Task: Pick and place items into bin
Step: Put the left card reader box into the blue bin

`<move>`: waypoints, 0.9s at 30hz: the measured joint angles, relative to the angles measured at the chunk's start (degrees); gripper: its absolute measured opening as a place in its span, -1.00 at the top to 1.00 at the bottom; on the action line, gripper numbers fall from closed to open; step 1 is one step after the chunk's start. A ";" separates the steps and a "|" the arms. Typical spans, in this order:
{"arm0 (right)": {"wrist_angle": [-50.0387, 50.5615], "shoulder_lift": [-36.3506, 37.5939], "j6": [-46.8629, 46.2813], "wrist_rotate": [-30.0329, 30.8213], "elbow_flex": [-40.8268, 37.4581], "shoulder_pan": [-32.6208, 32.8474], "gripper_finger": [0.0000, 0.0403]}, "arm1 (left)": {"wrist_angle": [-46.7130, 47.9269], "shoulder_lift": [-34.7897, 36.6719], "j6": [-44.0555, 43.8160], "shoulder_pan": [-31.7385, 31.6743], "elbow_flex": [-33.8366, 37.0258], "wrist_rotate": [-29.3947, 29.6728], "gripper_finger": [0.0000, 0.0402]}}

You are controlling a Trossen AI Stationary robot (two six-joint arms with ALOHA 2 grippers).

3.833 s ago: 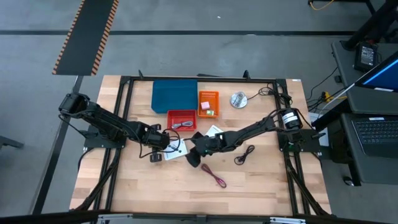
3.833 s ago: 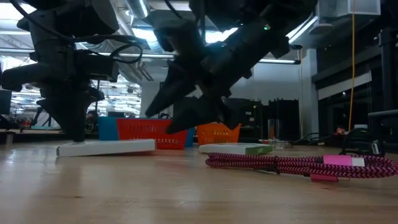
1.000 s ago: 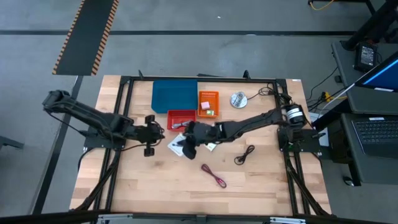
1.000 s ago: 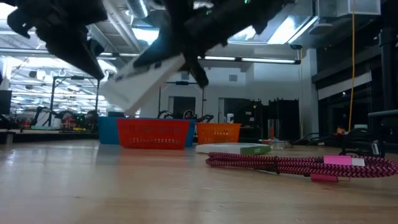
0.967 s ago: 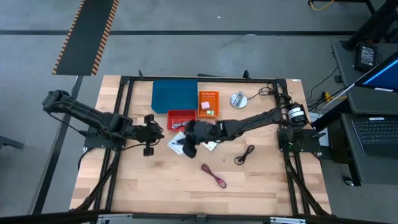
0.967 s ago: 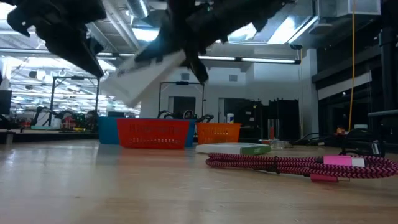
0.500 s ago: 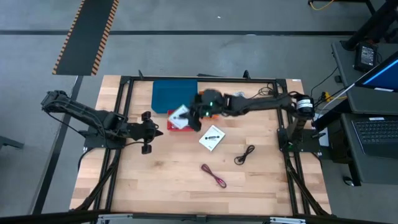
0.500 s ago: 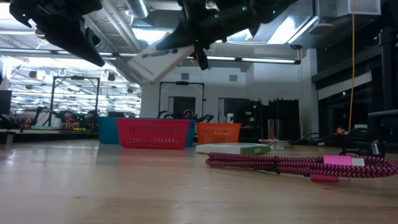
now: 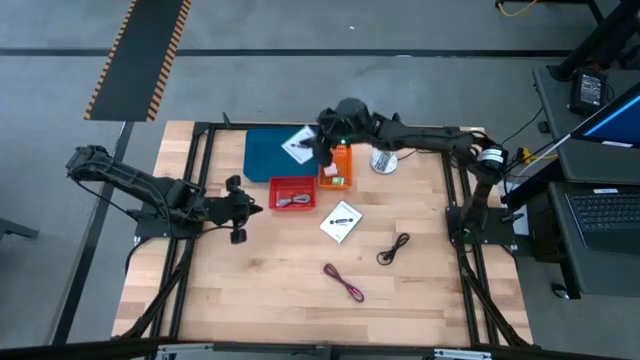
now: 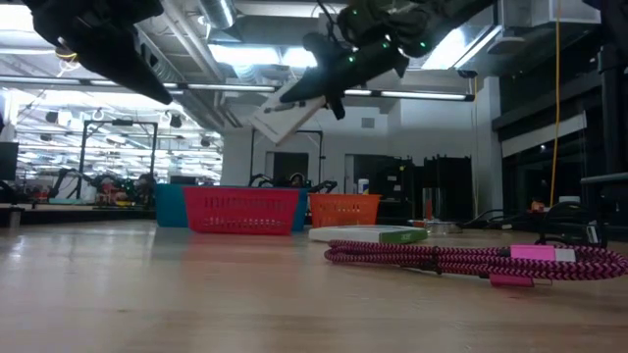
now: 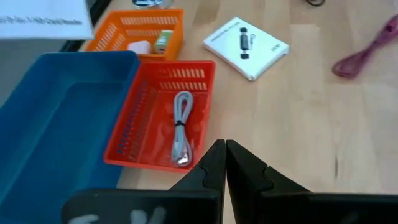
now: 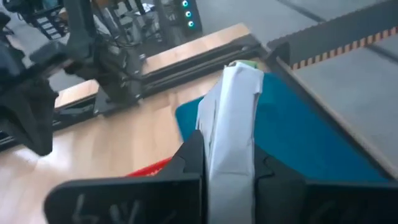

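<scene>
My right gripper (image 9: 322, 146) is shut on a white square card (image 9: 300, 143) and holds it in the air over the blue bin (image 9: 270, 160) at the table's far side. A second white card (image 9: 342, 221) lies flat at mid-table. Flat on the wood lie a black coiled cable (image 9: 393, 247) and a dark-red cable (image 9: 345, 282). A pale cable (image 11: 181, 124) lies in the red bin (image 9: 292, 193). A pink cube (image 11: 140, 46) and a green piece (image 11: 163, 40) sit in the orange bin (image 9: 335, 165). My left gripper (image 9: 240, 207) hangs shut over the table's left part, touching nothing. My right gripper pinches the white card by one edge (image 12: 229, 146), a finger (image 12: 194, 152) on each flat face. The card reaches out beyond the fingertips. It is lifted clear above the blue bin and tilted, its free end (image 10: 270, 126) lower than the held end.
A round silver thing (image 9: 383, 159) lies at the far right of the table, beside the orange bin. The three bins stand close together at the far middle. A black frame (image 9: 200, 135) runs along the table's edges. Bare wood spreads across the near half.
My right gripper has swung from mid-table toward the far edge and upward, carrying the white card over the red bin until it stands above the blue bin. The card has stayed in the hold and has turned with the wrist.
</scene>
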State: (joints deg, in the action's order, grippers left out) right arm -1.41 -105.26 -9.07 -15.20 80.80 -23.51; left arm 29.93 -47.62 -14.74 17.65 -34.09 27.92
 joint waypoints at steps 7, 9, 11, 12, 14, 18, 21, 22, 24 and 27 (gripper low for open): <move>15.86 -7.46 5.22 -0.33 14.60 -2.30 0.86 | -1.87 -0.04 -0.08 0.00 -0.02 0.99 0.96; 18.36 -9.93 6.39 -2.06 17.51 -3.36 0.86 | -2.37 -0.04 -0.08 0.00 -0.02 0.98 0.96; 20.21 -11.96 6.66 -5.06 19.20 -4.66 0.86 | -2.70 -0.04 -0.10 0.00 -0.02 0.96 0.96; 20.06 -12.98 6.84 -6.40 19.77 -5.25 0.86 | -2.81 -0.04 -0.22 0.00 -0.02 0.99 0.96; 20.48 -14.72 8.05 -8.48 20.38 -6.42 0.86 | -2.76 -0.04 -1.02 0.00 -0.02 0.96 0.96; 20.18 -17.45 9.51 -10.41 21.13 -8.18 0.86 | -2.86 -0.04 -1.18 0.00 -0.02 0.96 0.96; 20.07 -19.37 9.91 -10.78 21.59 -8.69 0.86 | -3.14 -0.04 -1.18 0.00 -0.02 0.96 0.96; 20.08 -19.81 10.55 -11.39 21.68 -8.69 0.86 | -3.19 -0.04 -1.18 0.00 -0.02 0.99 0.97; 19.78 -20.12 11.07 -11.94 21.80 -8.63 0.86 | -3.19 -0.07 -1.18 0.00 -0.02 0.97 0.97; 19.12 -20.55 11.37 -12.08 21.96 -8.39 0.86 | -3.19 -0.07 -1.18 0.00 -0.02 0.98 0.97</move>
State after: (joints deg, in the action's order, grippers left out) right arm 17.71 -125.81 2.30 -27.28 102.76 -31.91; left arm 26.74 -47.68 -15.92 17.65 -34.11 28.90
